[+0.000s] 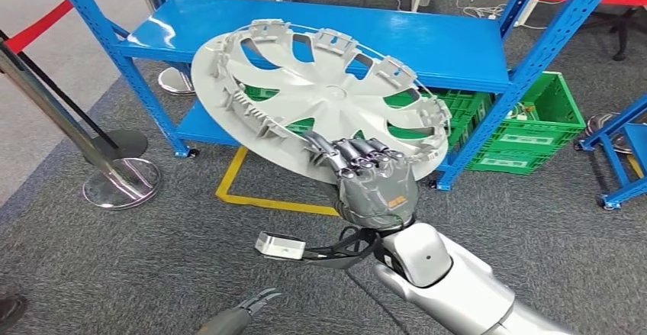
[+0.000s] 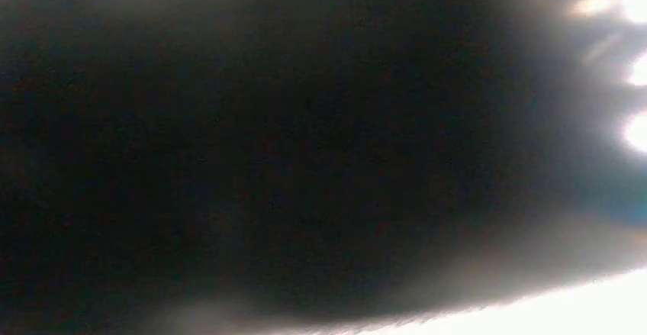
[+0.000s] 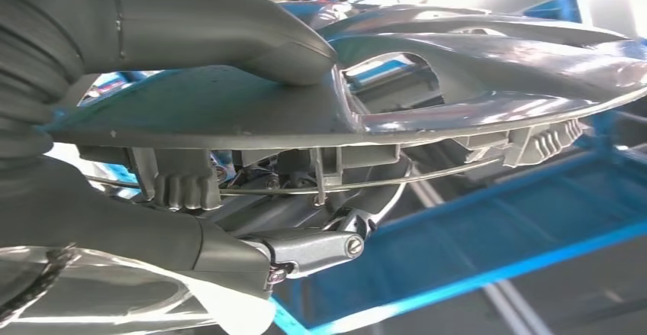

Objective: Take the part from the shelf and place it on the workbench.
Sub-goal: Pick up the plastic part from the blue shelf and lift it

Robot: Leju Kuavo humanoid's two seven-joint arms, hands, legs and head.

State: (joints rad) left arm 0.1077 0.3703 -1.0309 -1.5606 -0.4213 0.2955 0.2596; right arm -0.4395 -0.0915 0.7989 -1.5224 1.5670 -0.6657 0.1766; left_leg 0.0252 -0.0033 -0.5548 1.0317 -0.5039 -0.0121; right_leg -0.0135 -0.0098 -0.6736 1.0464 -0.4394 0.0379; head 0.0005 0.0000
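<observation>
The part is a large silver-grey wheel cover [image 1: 320,98], held tilted in the air in front of the blue shelf [image 1: 427,41], its ribbed back side facing me. My right hand [image 1: 374,178] grips its near rim from below. In the right wrist view the thick grey thumb [image 3: 252,37] presses one face of the wheel cover [image 3: 473,83] and darker fingers [image 3: 305,247] clamp the other. My left hand [image 1: 255,304] hangs low at the bottom edge, dark fingertips slightly apart, holding nothing. The left wrist view is dark and blurred.
Green crates [image 1: 526,125] stand under the shelf on the right. A chrome stanchion base [image 1: 122,182] with a red barrier tape [image 1: 46,18] stands at the left. A yellow floor line [image 1: 259,198] runs on the grey carpet. Another blue frame [image 1: 622,152] is at the far right.
</observation>
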